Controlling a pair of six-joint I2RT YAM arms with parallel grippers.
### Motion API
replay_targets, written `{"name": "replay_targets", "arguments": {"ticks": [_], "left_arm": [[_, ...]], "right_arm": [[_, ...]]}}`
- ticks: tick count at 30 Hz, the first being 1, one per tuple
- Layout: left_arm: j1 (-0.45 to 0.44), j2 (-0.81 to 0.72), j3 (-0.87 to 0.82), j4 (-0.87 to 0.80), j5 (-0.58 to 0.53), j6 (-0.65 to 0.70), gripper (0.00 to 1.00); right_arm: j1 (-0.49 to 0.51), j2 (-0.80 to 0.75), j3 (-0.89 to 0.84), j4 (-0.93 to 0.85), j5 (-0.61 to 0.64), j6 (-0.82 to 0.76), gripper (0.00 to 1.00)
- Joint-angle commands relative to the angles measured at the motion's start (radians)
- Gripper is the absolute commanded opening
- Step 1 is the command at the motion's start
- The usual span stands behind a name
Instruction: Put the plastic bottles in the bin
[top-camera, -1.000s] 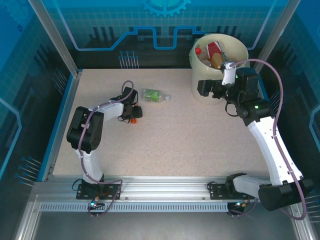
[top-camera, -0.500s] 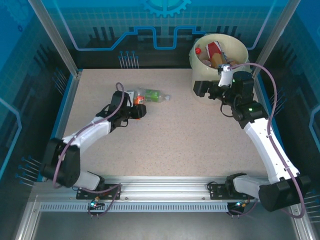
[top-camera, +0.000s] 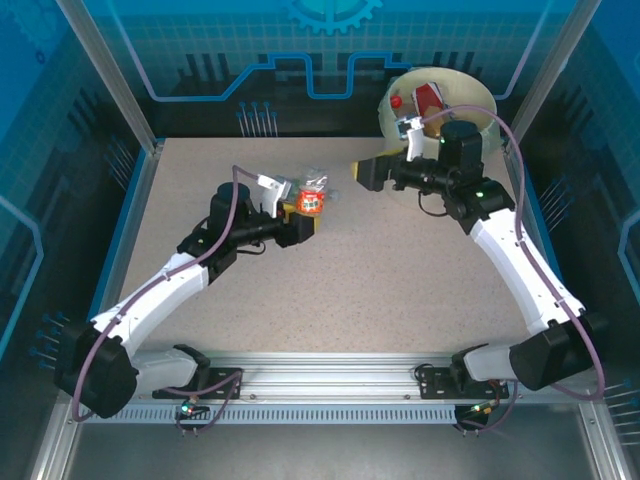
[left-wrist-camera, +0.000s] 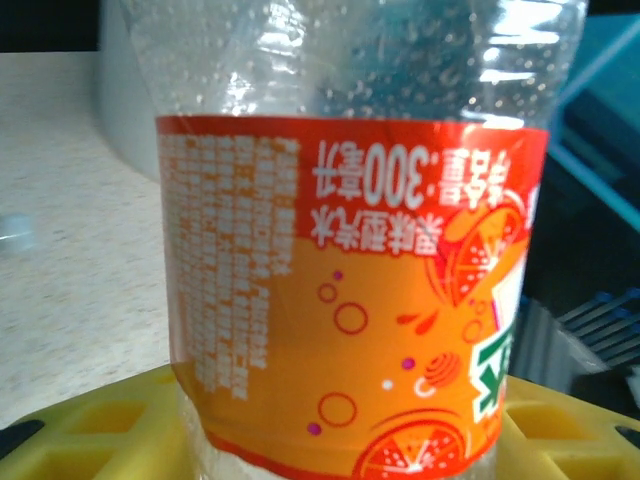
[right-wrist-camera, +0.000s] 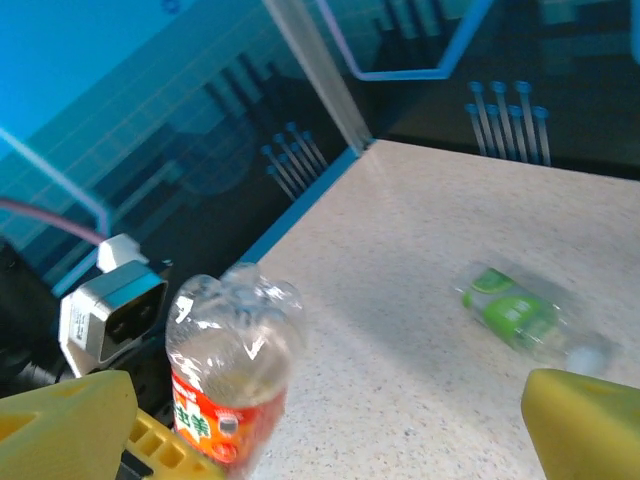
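Observation:
My left gripper (top-camera: 302, 216) is shut on a clear plastic bottle with an orange label (top-camera: 312, 200), held upside-down above the table's middle. Up close, that orange-label bottle (left-wrist-camera: 350, 290) stands between the yellow finger pads (left-wrist-camera: 90, 430). My right gripper (top-camera: 365, 172) is open just right of it, its yellow fingertips (right-wrist-camera: 585, 420) wide apart. The held bottle (right-wrist-camera: 230, 370) is low on the left in the right wrist view. A green-label bottle (right-wrist-camera: 515, 310) lies on the table beyond. The bin (top-camera: 487, 100) stands at the back right with bottles inside.
A red cap (top-camera: 396, 101) and a red-labelled bottle (top-camera: 430, 97) show inside the bin. A blue rail (top-camera: 125, 235) edges the speckled table on the left, with a dark glass wall (top-camera: 300, 95) at the back. The right arm reaches across in front of the bin.
My left arm stretched out to the right and lifted the orange-label bottle off the table toward the middle. My right arm swung left, away from the bin, toward that bottle.

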Motion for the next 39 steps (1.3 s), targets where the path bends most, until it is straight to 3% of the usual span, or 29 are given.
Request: {"name": "replay_targets", "arguments": {"ticks": [1, 8, 19, 22, 27, 32, 36, 39], "left_arm": [[-0.01, -0.028, 0.032, 0.142, 0.169, -0.066, 0.39], [-0.017, -0.019, 0.016, 0.292, 0.248, -0.156, 0.39], [-0.017, -0.002, 0.017, 0.313, 0.257, -0.172, 0.4], [-0.016, 0.004, 0.018, 0.313, 0.254, -0.171, 0.4], [-0.017, 0.008, 0.016, 0.306, 0.246, -0.166, 0.4], [-0.017, 0.009, 0.019, 0.282, 0.234, -0.153, 0.41], [-0.017, 0.008, 0.026, 0.239, 0.169, -0.155, 0.55], [-0.017, 0.0, 0.026, 0.205, 0.076, -0.155, 0.76]], "right_arm": [[0.048, 0.025, 0.062, -0.043, -0.055, -0.083, 1.0], [0.115, 0.097, 0.147, -0.119, -0.132, -0.154, 1.0], [0.173, 0.181, 0.241, -0.211, -0.252, -0.199, 0.99], [0.175, 0.188, 0.232, -0.164, -0.247, -0.145, 0.93], [0.175, 0.199, 0.236, -0.148, -0.228, -0.12, 0.68], [0.174, 0.206, 0.247, -0.161, -0.23, -0.123, 0.59], [0.164, 0.206, 0.251, -0.174, -0.179, -0.123, 0.54], [0.144, 0.205, 0.257, -0.191, -0.116, -0.123, 0.51]]}}
